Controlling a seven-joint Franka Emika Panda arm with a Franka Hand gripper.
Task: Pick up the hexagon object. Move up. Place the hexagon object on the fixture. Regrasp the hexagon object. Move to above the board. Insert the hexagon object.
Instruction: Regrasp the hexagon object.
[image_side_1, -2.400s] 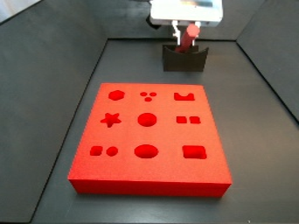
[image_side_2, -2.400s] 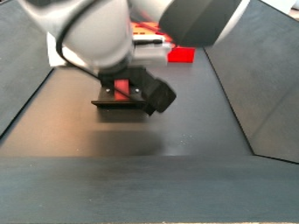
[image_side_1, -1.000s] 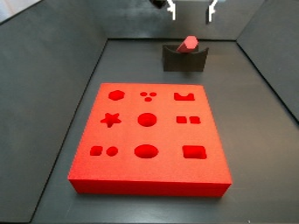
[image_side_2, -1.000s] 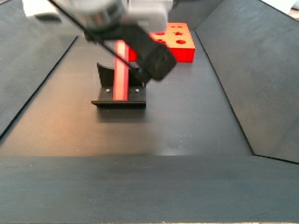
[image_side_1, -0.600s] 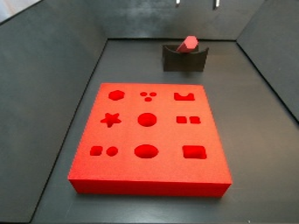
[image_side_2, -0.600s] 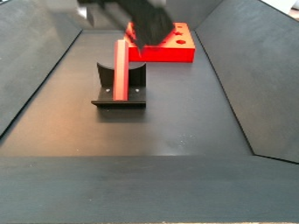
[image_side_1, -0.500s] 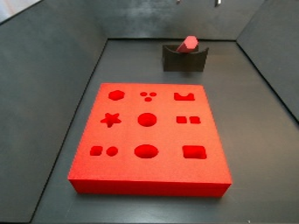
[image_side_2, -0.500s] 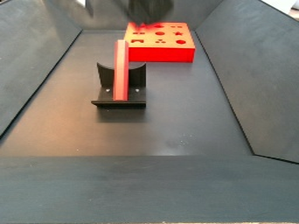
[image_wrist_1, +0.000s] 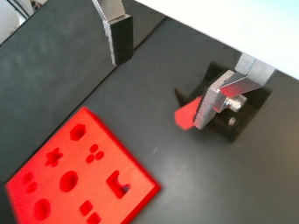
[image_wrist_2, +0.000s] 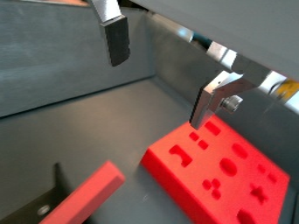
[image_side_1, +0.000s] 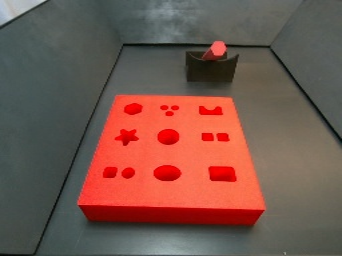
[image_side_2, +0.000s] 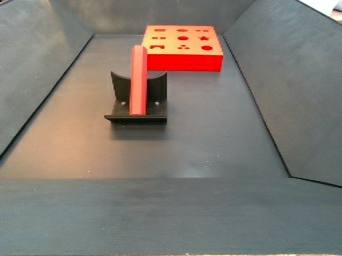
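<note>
My gripper (image_wrist_1: 176, 66) is up high with nothing in it, jaws spread wide, and it shows in both wrist views only; both side views miss it entirely. One finger (image_wrist_1: 114, 31) hangs over the dark floor, its partner (image_wrist_1: 219, 98) hangs over the fixture (image_wrist_1: 229, 122), and there's plain air between the two plates. From a wrist view (image_wrist_2: 158, 74) it's the same story: silver plates well apart, dark pads facing each other, no piece between.

Sweeping a side view from left to right: the board (image_side_1: 170, 160) fills the middle of the floor, flat, its shaped holes all unfilled. Beyond it, right of centre and near the back wall, sits the fixture (image_side_1: 211, 68) with the hexagon object (image_side_1: 217, 48) poking up out of its notch.

In a side view from the opposite end, the hexagon object (image_side_2: 138, 76) rests in the fixture (image_side_2: 136, 110), leaning back at a slant, and the board (image_side_2: 183, 48) lies well apart behind it, to the right.
</note>
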